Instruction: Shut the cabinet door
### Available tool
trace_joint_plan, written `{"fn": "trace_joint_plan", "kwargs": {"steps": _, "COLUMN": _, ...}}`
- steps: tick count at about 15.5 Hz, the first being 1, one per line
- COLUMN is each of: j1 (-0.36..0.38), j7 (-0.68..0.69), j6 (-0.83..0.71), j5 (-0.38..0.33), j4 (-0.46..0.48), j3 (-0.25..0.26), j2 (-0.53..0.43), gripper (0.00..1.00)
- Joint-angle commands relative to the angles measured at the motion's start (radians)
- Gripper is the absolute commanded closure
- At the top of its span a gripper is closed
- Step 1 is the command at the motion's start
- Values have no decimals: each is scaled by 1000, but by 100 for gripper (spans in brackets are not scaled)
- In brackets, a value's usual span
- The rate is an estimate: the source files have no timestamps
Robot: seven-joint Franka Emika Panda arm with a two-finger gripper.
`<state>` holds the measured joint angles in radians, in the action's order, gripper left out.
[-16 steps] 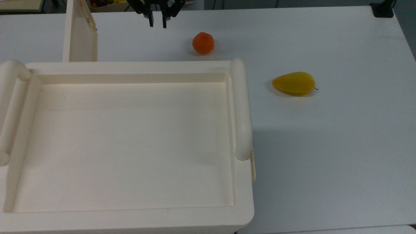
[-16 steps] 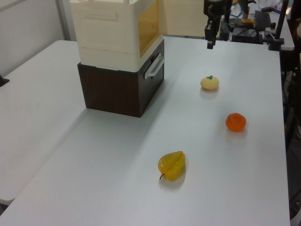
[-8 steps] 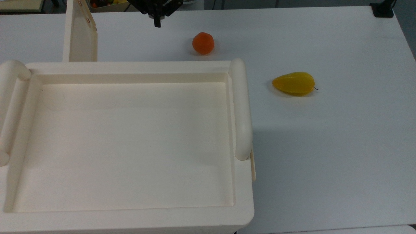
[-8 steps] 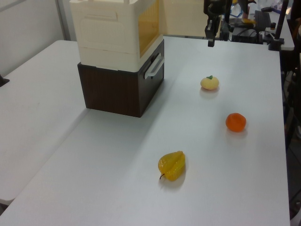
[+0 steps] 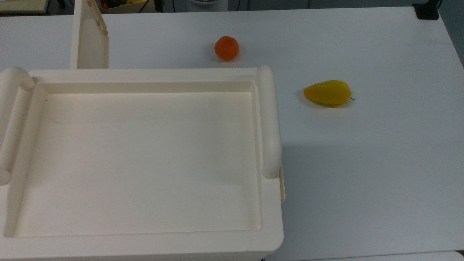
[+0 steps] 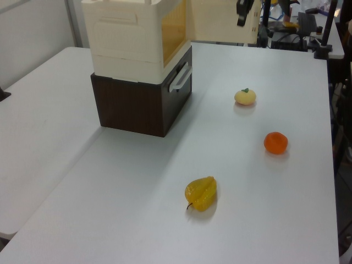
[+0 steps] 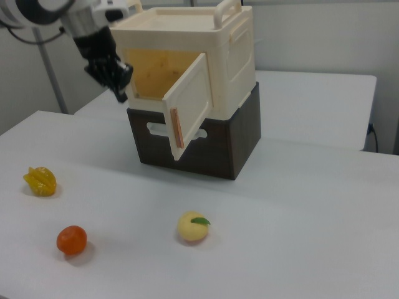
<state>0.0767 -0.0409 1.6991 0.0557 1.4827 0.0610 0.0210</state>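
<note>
The cream cabinet (image 7: 187,37) sits on a dark brown box (image 7: 206,134). Its orange-lit inside is exposed. The cabinet door (image 7: 190,106) stands swung out, with a brownish strip on its free edge. In the top view the cabinet door (image 5: 90,40) sticks out behind the cabinet's tray-like top (image 5: 145,78). In the left view the cabinet door (image 6: 217,22) shows as a cream panel. My gripper (image 7: 118,84) hangs to the right view's left of the opening, apart from the door, and looks shut and empty. In the left view my gripper (image 6: 242,12) overlaps the door panel.
An orange (image 5: 226,48) and a yellow starfruit (image 5: 328,93) lie on the white table (image 5: 362,163). A pale peach (image 7: 192,227) lies in front of the box, with the orange (image 7: 72,240) and starfruit (image 7: 40,180) further to the right view's left.
The fingers closed together. The gripper then left the top view over its upper edge, and rose and shifted slightly left in the left view, onto the door panel's outline.
</note>
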Motion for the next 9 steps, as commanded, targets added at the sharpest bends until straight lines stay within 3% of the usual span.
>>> {"fn": "trace_joint_plan", "kwargs": {"steps": 1, "j1": -46, "j7": 12, "j6": 38, "j5": -34, "j4": -96, "j3": 7, "j2": 4, "gripper": 100}}
{"fn": "trace_joint_plan", "kwargs": {"steps": 4, "j1": -89, "j7": -2, "j6": 163, "j5": -39, "j4": -102, "j3": 14, "j2": -1, "gripper": 100}}
{"fn": "trace_joint_plan", "kwargs": {"steps": 9, "j1": -94, "j7": 7, "j6": 292, "j5": -39, "j4": -93, "j3": 112, "j2": 3, "gripper": 100}}
